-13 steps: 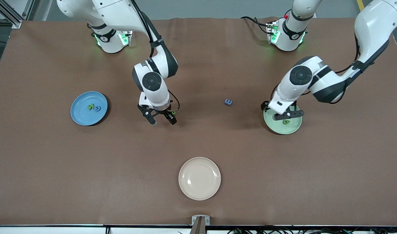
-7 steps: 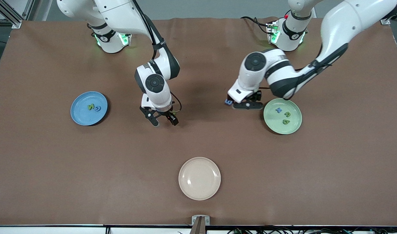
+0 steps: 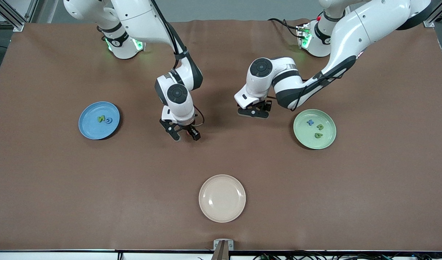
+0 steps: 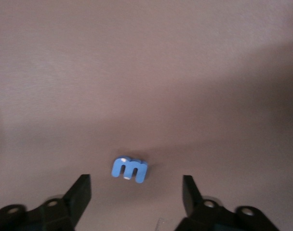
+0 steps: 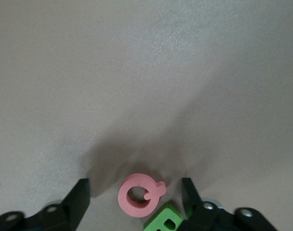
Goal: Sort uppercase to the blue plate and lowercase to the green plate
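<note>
The blue plate (image 3: 92, 130) holds a green N (image 3: 101, 118) and a blue C-like letter (image 3: 108, 120). In the green plate (image 3: 307, 140) lie a blue x (image 3: 309, 122) and two green lowercase letters (image 3: 319, 126). My left gripper (image 3: 253, 112) hangs low over a small blue lowercase letter (image 4: 130, 170), which lies on the table between its open fingers (image 4: 81, 190) and touches neither. My right gripper (image 3: 185, 135) is open around a pink Q-like ring (image 5: 139, 195). A green B (image 5: 166, 222) lies against that ring by one finger. The front view hides all three of these letters.
A cream plate (image 3: 222, 198) sits nearer the front camera, about midway along the table. Brown table cloth (image 3: 61, 187) covers the whole surface. The two grippers are close together near the table's middle, between the blue and green plates.
My left gripper has swung from over the green plate to the blue letter near the middle, leaving the x in the plate. My right gripper has only shifted slightly over its letters.
</note>
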### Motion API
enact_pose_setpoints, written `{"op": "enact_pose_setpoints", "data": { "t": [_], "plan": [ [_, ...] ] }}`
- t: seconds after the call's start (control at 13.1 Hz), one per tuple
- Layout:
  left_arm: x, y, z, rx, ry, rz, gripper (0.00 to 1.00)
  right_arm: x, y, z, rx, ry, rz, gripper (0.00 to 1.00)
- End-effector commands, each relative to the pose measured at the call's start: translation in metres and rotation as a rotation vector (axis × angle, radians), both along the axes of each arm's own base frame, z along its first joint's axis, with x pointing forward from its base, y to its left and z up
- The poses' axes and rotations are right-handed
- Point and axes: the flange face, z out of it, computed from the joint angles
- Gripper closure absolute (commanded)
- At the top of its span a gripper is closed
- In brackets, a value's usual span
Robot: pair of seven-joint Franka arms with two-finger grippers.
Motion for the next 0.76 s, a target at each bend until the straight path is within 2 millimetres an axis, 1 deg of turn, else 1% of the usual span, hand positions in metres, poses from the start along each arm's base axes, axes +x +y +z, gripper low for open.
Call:
{"op": "enact_pose_setpoints", "data": {
  "t": [0.0,0.08,0.15,0.23,0.3,0.38,0.46,0.53,0.69],
  "plan": [
    [-0.003,0.012,-0.015,-0.029,0.021,-0.051,0.23,-0.002,0.009,0.0,0.011,-0.006,-0.013,0.28],
    [-0.003,0.015,-0.02,-0.04,0.019,-0.067,0.25,-0.002,0.009,0.0,0.01,-0.003,-0.013,0.33],
    [0.002,0.02,-0.027,-0.049,0.017,-0.066,0.26,-0.002,0.008,-0.001,0.009,-0.002,-0.013,0.4],
    [0.001,0.019,-0.032,-0.051,0.015,-0.076,0.26,-0.002,0.007,-0.001,0.008,-0.002,-0.013,0.48],
    [0.001,0.021,-0.037,-0.048,0.016,-0.077,0.26,-0.002,0.007,-0.001,0.008,-0.001,-0.013,0.58],
    [0.001,0.022,-0.04,-0.05,0.018,-0.076,0.27,-0.002,0.007,-0.002,0.007,0.0,-0.014,0.7],
    [0.0,0.021,-0.041,-0.056,0.022,-0.076,0.29,-0.003,0.006,-0.003,0.004,0.004,-0.014,0.87],
    [-0.001,0.02,-0.043,-0.06,0.029,-0.076,0.31,-0.004,0.005,-0.004,0.0,0.01,-0.015,0.97],
    [-0.005,0.018,-0.046,-0.056,0.032,-0.084,0.35,-0.002,0.002,-0.001,-0.002,0.015,-0.014,0.99]
  ]
}}
